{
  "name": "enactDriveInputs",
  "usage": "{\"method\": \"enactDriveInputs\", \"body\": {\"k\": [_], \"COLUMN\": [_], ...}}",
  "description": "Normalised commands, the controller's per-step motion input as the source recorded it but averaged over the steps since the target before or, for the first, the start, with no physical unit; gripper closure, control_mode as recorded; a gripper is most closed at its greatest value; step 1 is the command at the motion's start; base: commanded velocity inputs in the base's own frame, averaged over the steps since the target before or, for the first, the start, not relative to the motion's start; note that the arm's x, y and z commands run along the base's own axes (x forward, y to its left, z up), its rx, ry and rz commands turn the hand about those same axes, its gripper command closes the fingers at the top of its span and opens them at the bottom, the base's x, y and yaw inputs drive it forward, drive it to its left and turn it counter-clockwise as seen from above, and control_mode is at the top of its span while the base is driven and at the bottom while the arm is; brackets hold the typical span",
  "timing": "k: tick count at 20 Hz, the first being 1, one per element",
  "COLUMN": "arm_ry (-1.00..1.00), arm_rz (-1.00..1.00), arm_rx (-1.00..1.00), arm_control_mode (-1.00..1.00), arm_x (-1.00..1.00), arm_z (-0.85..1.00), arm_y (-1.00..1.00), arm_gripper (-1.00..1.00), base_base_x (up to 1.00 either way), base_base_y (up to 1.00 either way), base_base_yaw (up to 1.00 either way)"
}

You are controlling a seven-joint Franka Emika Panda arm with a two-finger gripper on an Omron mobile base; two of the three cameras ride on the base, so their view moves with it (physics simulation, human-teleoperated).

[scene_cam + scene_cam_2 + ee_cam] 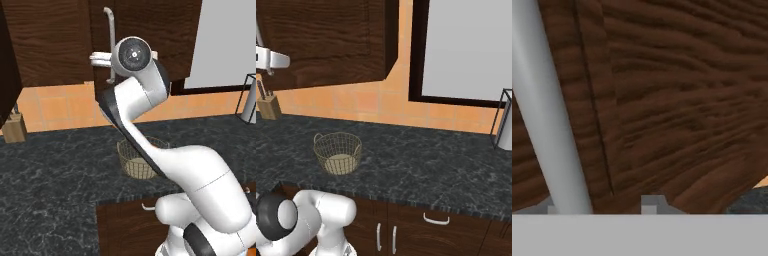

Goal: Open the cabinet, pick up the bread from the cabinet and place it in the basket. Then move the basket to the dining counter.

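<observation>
Black marbled counter (421,150) carries the wire basket (337,152), well below the partly open cabinet (55,42). I see my gripper (602,202) straddling the cabinet's silver bar handle (547,125); whether it's clamped, I can't tell.

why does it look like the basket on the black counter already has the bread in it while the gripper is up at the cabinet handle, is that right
Not quite: the basket holds no bread; the right base view shows only its pale base. The rest stands: it sits on the black counter, and the gripper is at the cabinet handle.
</observation>
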Motion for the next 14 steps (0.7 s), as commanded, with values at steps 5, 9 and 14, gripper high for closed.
{"method": "enactDriveInputs", "body": {"k": [5,9,14], "arm_ry": [0.0,0.0,-0.07], "arm_rz": [0.0,0.0,0.01], "arm_rx": [0.03,0.02,0.03], "arm_control_mode": [-1.0,-1.0,-1.0], "arm_x": [-0.79,-0.66,-0.59], "arm_z": [0.0,0.0,-0.03], "arm_y": [-1.0,-1.0,-1.0], "arm_gripper": [1.0,1.0,1.0], "base_base_x": [0.0,0.0,0.0], "base_base_y": [0.0,0.0,0.0], "base_base_yaw": [0.0,0.0,0.0]}}
